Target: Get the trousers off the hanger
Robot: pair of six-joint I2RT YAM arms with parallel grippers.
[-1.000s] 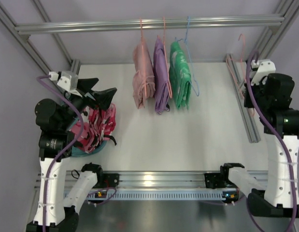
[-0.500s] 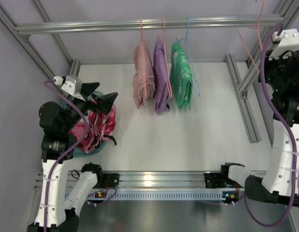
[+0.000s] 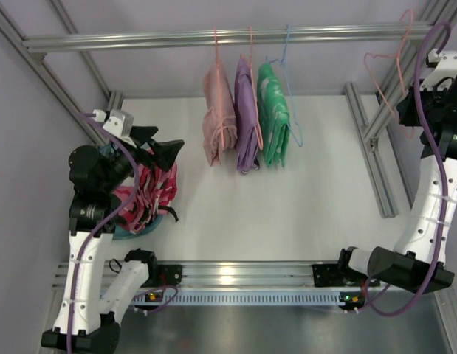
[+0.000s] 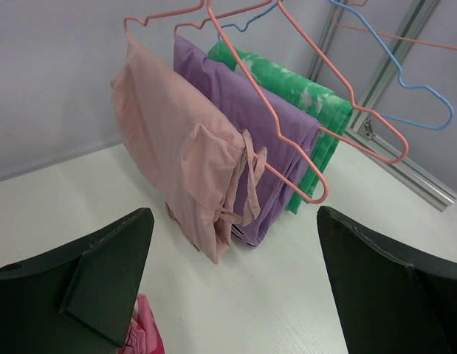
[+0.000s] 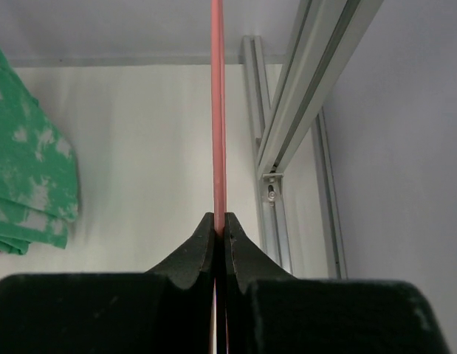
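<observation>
**Hanger held high at right, trousers lying at left**

The right end effector (image 5: 219, 221) is pinching the thin salmon-pink wire hanger (image 5: 218, 110) between fully closed fingers and holding it raised at the far right, beside the aluminium frame. The small pink, red and white camouflage fabric trousers (image 3: 148, 193) are lying crumpled in the teal basket on the left side of the white table (image 3: 287, 199), well apart from the hanger. The left end effector (image 3: 159, 142) is hovering just above them with its fingers spread wide, gripping nothing. A pale pink garment (image 3: 217, 118), a purple one (image 3: 246, 118) and a green one (image 3: 274, 114) are hanging from the far rail (image 3: 139, 38).
</observation>
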